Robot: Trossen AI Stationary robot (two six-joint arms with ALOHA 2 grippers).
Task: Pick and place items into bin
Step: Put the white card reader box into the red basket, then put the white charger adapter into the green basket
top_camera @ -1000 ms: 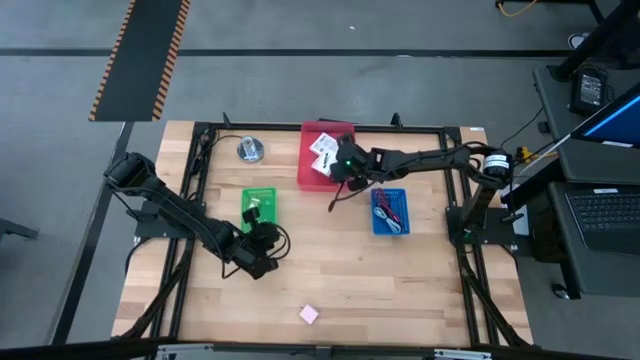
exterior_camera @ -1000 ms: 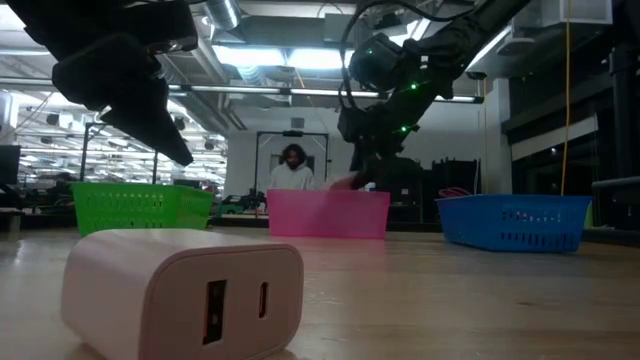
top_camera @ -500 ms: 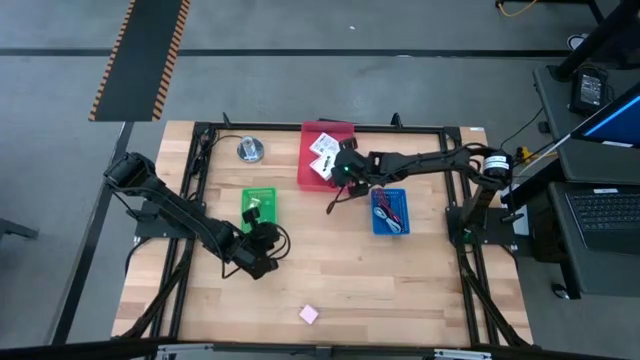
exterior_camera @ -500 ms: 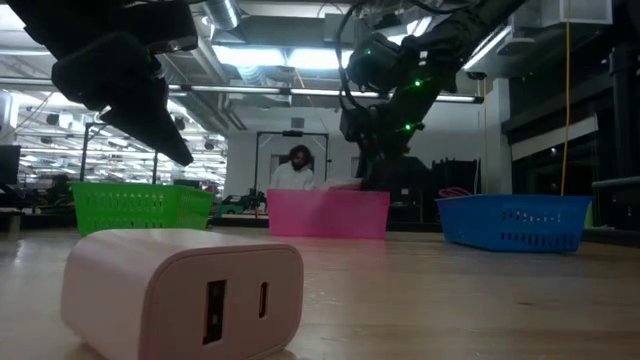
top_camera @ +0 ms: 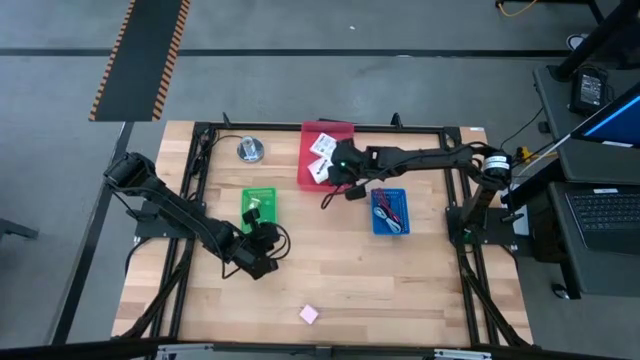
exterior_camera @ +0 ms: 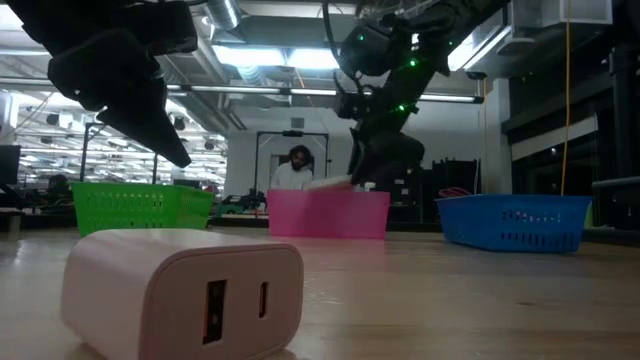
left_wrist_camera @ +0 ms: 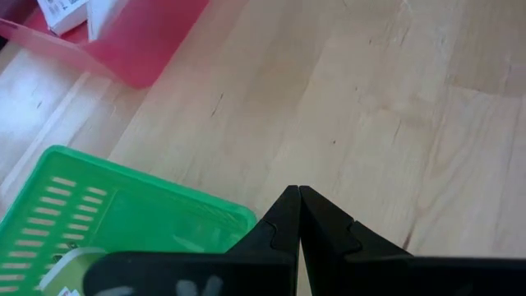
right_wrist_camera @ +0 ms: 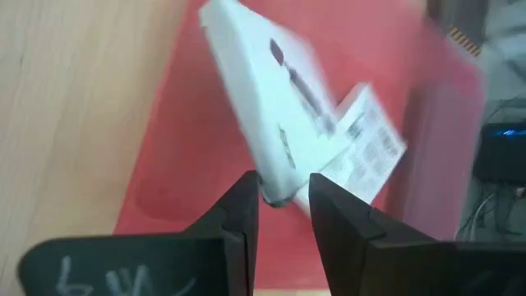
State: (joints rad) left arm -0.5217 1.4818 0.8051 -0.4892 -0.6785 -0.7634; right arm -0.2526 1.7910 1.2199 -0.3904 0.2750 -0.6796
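Observation:
A white printed card point(right_wrist_camera: 267, 107) is held over the red bin point(top_camera: 325, 135) by my right gripper point(right_wrist_camera: 281, 185), which is shut on it and reaches in from the table's right. A second white card point(right_wrist_camera: 370, 148) lies on the bin's floor behind it. In the low view the held card point(exterior_camera: 322, 183) shows just above the bin's rim point(exterior_camera: 328, 212). My left gripper point(left_wrist_camera: 298, 193) is shut on nothing above the wood, beside the green bin point(left_wrist_camera: 99, 214). A pink cube point(top_camera: 309, 314) rests on the table near the front edge. My right gripper pinches one end of the white card point(right_wrist_camera: 275, 182) between its two fingers. The fingers slant down from the table's right. The card sticks out past the fingertips, tilted, over the red bin's floor; I cannot tell whether its far end touches the bin.
A blue bin point(top_camera: 388, 212) with thin cables stands right of the red one. A round silver disc point(top_camera: 250, 150) sits at the far left. The green bin point(top_camera: 258, 205) holds a small item. Bare wood spreads across the table's near half.
My right gripper has carried the card a little toward the table's front over the red bin, rolling its wrist, so the card shows farther left above the rim. It stays shut on the card.

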